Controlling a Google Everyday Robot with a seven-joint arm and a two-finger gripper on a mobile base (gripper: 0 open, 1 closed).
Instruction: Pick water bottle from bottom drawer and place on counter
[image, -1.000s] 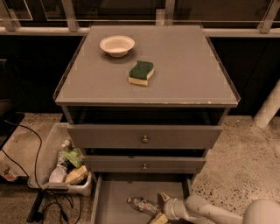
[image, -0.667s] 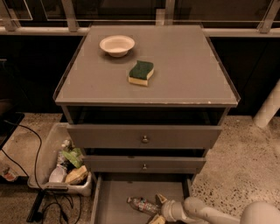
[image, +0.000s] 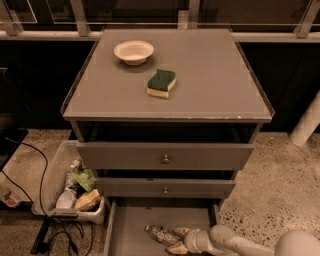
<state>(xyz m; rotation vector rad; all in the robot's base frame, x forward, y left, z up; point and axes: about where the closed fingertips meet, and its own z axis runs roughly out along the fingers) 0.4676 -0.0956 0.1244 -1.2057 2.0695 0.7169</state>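
A robot gripper (image: 177, 240) reaches into the open bottom drawer (image: 131, 225) at the lower edge of the view. Its two yellowish fingers (image: 181, 231) are spread apart, one on each side of the near end of the water bottle (image: 159, 233). The bottle lies flat on the drawer floor, and most of it stretches away beyond the fingertips. It is not clear whether the fingers touch it yet.

The main risk is the grip. The fingers frame only the bottle's end, so when they close, the crinkled plastic may buckle or squirt out forward. If it is lifted from one end, it may droop and slip free.

Just above the fingers, the closed drawer fronts (image: 165, 156) overhang the back of the open drawer, so a straight lift could knock the bottle against them.

Far above and beyond the fingers is the counter (image: 210, 85). It has a thin raised rim that a low approach could clip. A green and yellow sponge (image: 161, 83) and a pale bowl (image: 133, 51) sit on it and could be bumped.

The pale arm (image: 235, 241) enters from the lower right, lying low and nearly level, with the wrist pointing the fingers across the drawer.
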